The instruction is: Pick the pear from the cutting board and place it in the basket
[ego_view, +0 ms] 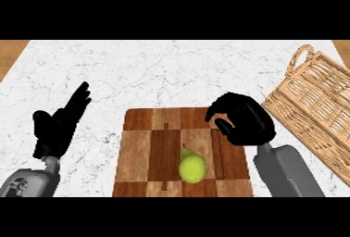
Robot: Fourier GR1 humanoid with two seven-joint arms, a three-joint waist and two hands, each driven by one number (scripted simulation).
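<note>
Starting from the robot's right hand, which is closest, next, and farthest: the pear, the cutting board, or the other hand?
1. Cutting board, beneath the right hand.
2. Pear, lower on the board.
3. Left hand, far left.

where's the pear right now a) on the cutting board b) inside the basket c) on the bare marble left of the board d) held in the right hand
a: the pear lies on the cutting board, apart from the right hand, with the basket off to the right.
</note>
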